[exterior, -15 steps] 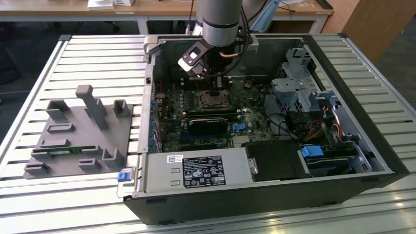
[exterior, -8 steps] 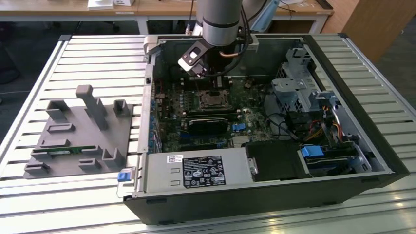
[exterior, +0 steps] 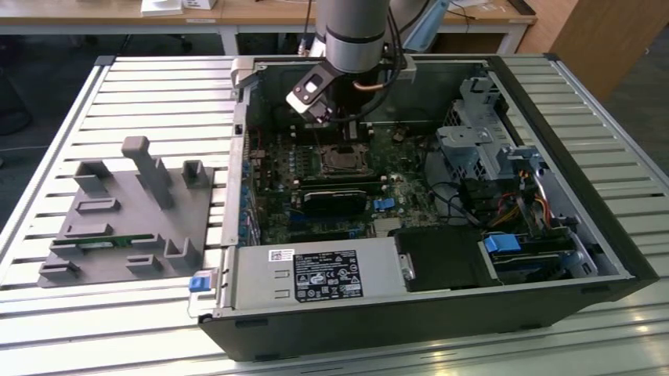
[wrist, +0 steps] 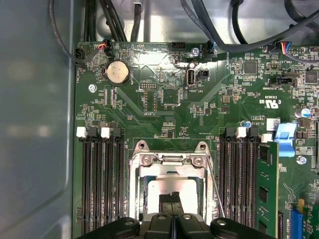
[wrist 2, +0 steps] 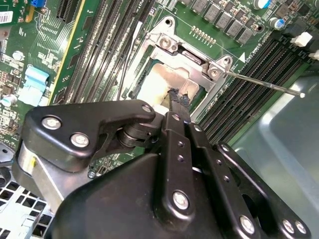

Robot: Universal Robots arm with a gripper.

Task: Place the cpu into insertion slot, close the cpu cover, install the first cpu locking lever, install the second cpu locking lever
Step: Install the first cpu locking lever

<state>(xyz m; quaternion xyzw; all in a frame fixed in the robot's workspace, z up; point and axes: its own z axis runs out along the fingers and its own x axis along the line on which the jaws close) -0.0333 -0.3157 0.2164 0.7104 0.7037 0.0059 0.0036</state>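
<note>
The cpu [wrist: 167, 188] shows its silver-grey top in the motherboard socket, seen in both wrist views [wrist 2: 158, 82]. Around it, the cpu cover [wrist: 169, 160] lies as a grey metal frame that looks flat, with its hinge end [wrist 2: 192, 56] toward the far side of the socket. My gripper [wrist: 172, 200] is shut, its black fingertips pressed together right over the chip's top [wrist 2: 178, 99], with nothing between them. Two thin locking levers stick out free, one on each side of the socket [wrist: 215, 185]. In the exterior view the gripper [exterior: 348, 135] hangs over the socket [exterior: 340, 159] inside the open computer case.
Rows of memory slots [wrist: 102, 184] flank the socket, one holding a green module [wrist: 266, 189]. A black card [exterior: 334, 196] lies nearer the front, then the power supply [exterior: 313, 274]. Drive cages and cables [exterior: 491, 149] fill the exterior view's right. A grey fixture [exterior: 125, 211] sits outside the case.
</note>
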